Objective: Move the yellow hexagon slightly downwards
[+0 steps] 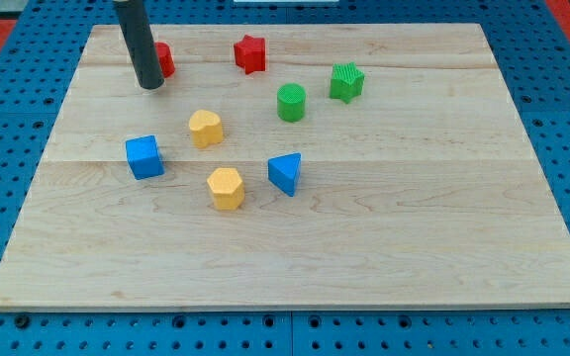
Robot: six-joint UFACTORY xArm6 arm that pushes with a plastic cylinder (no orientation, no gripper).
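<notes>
The yellow hexagon [226,187] lies on the wooden board [414,227], left of centre and toward the view's bottom. My tip [150,86] rests on the board near the top left corner, well above and left of the hexagon and not touching it. A second yellow block [205,128] with a rounded, heart-like shape lies between my tip and the hexagon. A red block [165,59] sits right beside the rod, partly hidden behind it.
A blue cube [144,156] lies left of the hexagon and a blue triangle [285,172] lies to its right. A red star [250,52], a green cylinder [291,102] and a green star-like block [346,81] lie toward the view's top.
</notes>
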